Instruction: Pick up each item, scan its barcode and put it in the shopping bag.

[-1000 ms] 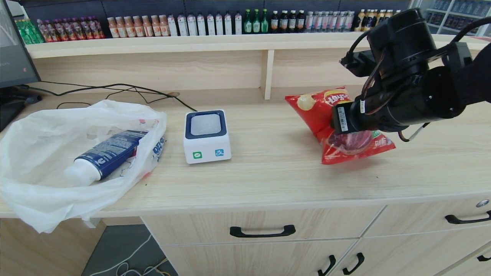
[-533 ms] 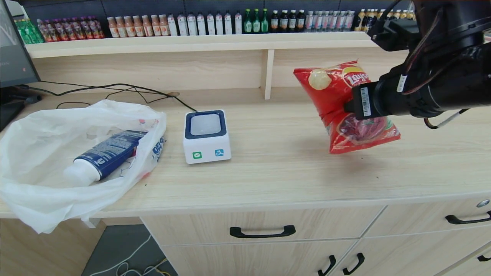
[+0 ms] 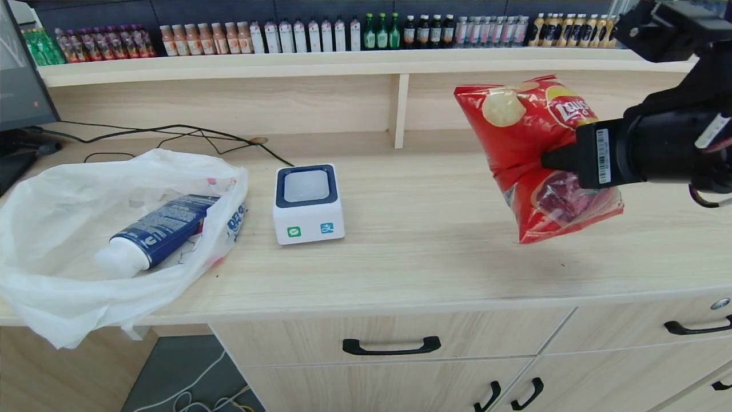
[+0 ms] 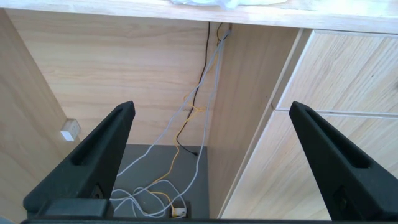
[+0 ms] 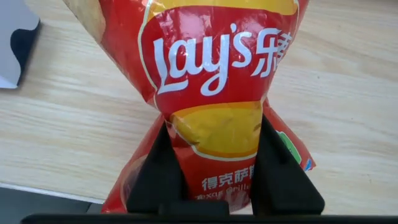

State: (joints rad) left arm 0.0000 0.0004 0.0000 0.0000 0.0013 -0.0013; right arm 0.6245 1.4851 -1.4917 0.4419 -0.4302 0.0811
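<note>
A red bag of chips hangs in the air above the right side of the counter, pinched at its middle by my right gripper, which is shut on it. Seen from the right wrist, the black fingers squeeze the chip bag from both sides. The white barcode scanner stands at the counter's middle. A white plastic shopping bag lies open at the left with a blue-and-white tube inside. My left gripper is open below the counter, facing the cabinet and cables.
The wooden counter has drawers beneath it. Black cables run along the back. A monitor stands at the far left. A shelf of bottles lines the back wall. A divider post rises behind the scanner.
My right gripper has lifted the chip bag off the counter, carrying it up and somewhat to the right. The shopping bag, tube and scanner have stayed put.
</note>
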